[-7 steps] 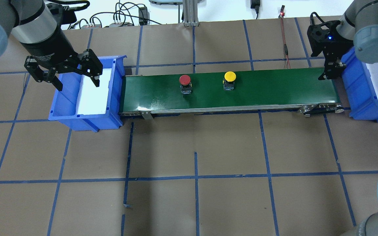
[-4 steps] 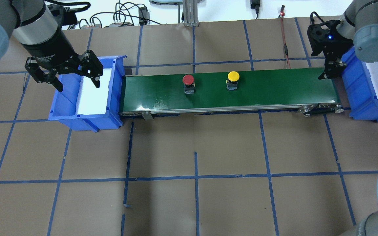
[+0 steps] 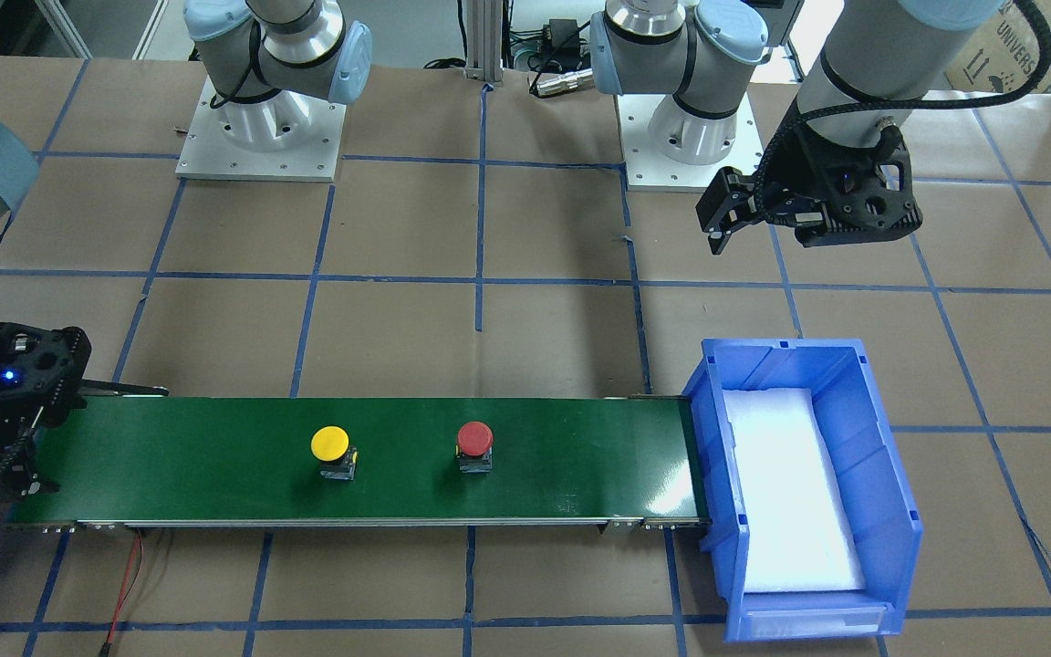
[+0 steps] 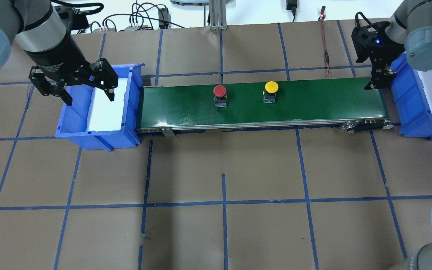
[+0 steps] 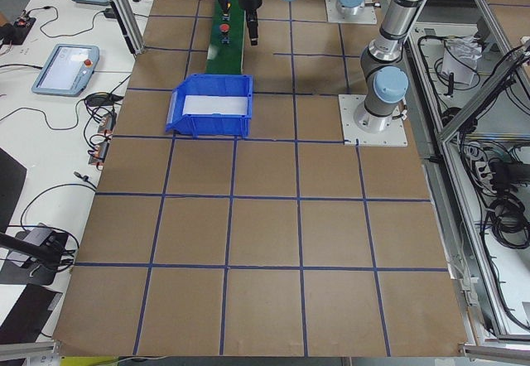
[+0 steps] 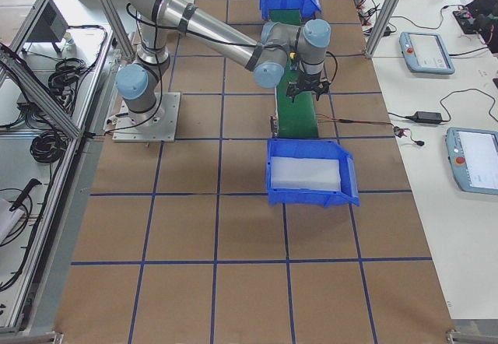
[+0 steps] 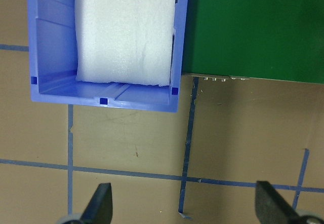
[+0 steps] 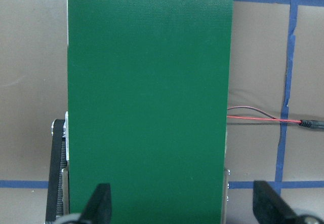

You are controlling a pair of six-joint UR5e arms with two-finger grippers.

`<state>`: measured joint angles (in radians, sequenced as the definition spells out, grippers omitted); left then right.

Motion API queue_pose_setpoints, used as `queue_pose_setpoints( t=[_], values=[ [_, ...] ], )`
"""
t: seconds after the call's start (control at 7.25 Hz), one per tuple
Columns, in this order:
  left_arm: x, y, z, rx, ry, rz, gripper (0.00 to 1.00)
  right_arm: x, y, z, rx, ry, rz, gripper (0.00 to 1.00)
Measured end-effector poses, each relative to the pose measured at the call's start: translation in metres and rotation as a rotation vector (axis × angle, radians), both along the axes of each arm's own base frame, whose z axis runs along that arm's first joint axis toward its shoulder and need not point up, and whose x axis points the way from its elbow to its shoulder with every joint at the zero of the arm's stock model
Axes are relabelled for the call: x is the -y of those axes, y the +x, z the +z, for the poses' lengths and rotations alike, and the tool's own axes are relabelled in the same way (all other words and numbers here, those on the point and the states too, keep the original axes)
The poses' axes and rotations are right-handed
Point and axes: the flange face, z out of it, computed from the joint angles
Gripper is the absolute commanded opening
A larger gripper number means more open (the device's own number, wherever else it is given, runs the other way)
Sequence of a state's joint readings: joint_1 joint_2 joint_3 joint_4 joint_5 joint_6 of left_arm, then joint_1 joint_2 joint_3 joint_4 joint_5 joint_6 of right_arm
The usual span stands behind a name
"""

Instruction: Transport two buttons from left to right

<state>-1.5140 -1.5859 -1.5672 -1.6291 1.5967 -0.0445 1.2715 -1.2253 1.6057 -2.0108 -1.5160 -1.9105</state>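
The left tool and right tool are gaping empty, their tips cropped in wrist views; the red button and yellow button are standing between them.

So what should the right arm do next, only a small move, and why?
Probably hold the right gripper open at the right end of the conveyor belt and wait. The yellow button stands mid-belt, far from it, with the red button farther off, so closing now would catch nothing.

Bright, even overhead light; soft shadows fall on the brown paper-covered desk. Glare whitens the white foam pad and streaks the glossy green conveyor belt.
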Motion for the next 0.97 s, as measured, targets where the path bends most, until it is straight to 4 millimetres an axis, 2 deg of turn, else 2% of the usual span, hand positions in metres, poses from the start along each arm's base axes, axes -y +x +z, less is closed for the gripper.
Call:
queue_pose_setpoints(
  t=[0.97],
  values=[
    [0.0017,0.0000,-0.0034,-0.002,0.007,0.003,1.00,-0.0019,0.0006,-0.0018,0.008,0.024,-0.013,1.00]
  ],
)
